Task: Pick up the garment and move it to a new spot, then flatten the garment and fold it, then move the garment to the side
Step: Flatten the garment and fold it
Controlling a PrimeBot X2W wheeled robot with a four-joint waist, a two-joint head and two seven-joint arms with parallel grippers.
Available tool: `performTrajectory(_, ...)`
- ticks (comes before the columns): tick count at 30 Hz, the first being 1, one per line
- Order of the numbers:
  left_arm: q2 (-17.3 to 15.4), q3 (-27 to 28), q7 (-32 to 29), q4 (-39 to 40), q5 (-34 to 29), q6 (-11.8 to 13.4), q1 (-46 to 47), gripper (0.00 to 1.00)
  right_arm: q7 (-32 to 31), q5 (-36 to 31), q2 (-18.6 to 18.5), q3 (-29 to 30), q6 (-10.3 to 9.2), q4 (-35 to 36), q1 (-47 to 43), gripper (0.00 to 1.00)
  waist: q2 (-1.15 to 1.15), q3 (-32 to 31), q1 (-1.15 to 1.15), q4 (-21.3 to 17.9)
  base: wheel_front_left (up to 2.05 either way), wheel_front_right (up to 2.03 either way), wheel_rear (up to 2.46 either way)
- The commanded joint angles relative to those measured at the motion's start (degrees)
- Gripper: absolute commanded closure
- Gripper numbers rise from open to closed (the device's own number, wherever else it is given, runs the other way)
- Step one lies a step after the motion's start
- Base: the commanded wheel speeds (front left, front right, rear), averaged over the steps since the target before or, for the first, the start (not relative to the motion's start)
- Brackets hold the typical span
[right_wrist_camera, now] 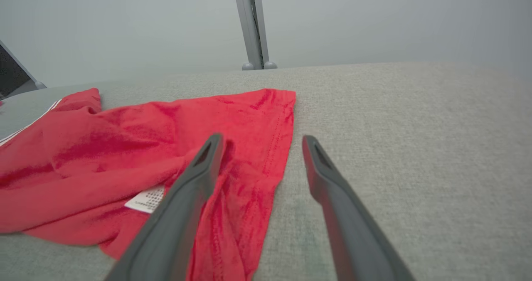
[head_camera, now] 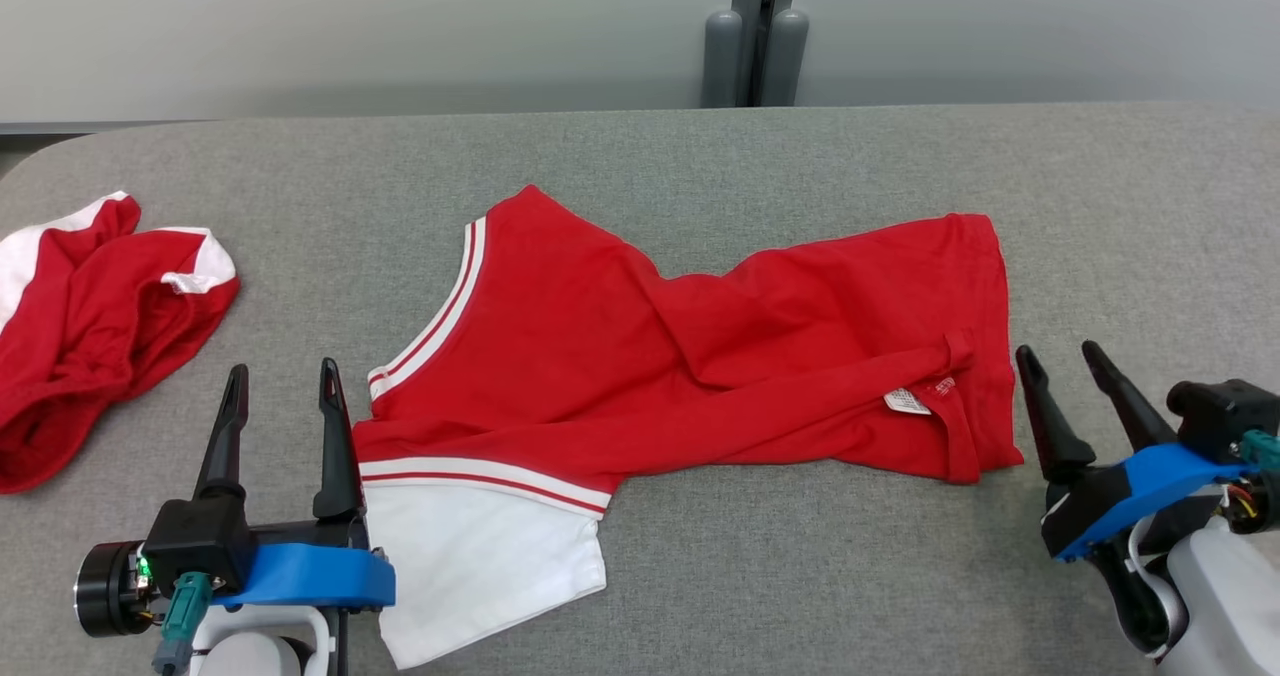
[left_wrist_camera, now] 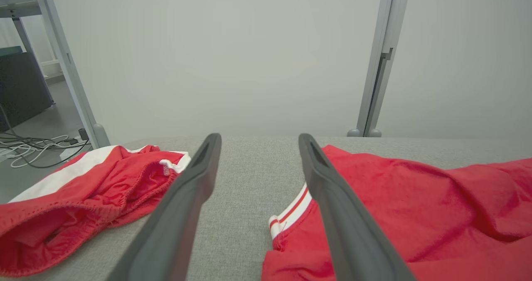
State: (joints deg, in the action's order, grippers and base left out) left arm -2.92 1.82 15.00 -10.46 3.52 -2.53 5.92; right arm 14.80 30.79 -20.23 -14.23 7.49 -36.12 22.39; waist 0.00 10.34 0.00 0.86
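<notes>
Your left gripper [head_camera: 283, 368] sat beside the garment [head_camera: 700, 356] at its collar end, jaws wide and empty; your right gripper [head_camera: 1056, 349], by its hem, jaws wide, held nothing.

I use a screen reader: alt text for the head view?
A red shirt with a white sleeve lies wrinkled on a grey table between the open left gripper and open right gripper. A second red-and-white garment lies crumpled at left.
</notes>
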Motion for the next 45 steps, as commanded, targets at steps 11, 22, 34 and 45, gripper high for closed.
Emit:
performTrajectory(11,0.05,0.17,0.27,-0.12,-0.43,-0.46,0.01,0.0,-5.63,-4.52,-0.03,-5.0,0.01,8.81,-3.25,0.0,0.0,0.12,0.0,0.23,0.0,0.0,0.0)
performTrajectory(22,0.06,-1.17,0.27,-0.06,0.44,-0.04,0.65,0.0,-11.64,-10.91,-0.67,-5.88,0.01,5.03,-0.79,0.0,0.0,1.35,0.0,1.75,0.0,0.0,0.0)
performTrajectory(34,0.06,-1.38,0.27,-0.99,0.75,-0.34,2.15,0.0,-9.86,-15.76,1.37,-9.06,0.01,-3.07,5.54,1.0,0.0,2.36,0.0,2.39,0.0,0.0,0.0)
performTrajectory(45,0.06,-0.54,0.27,-1.27,0.83,-0.09,0.15,0.0,-4.19,-10.07,2.29,-7.56,0.01,-0.75,2.24,1.0,0.0,-0.4,0.0,0.71,0.0,0.0,0.0)
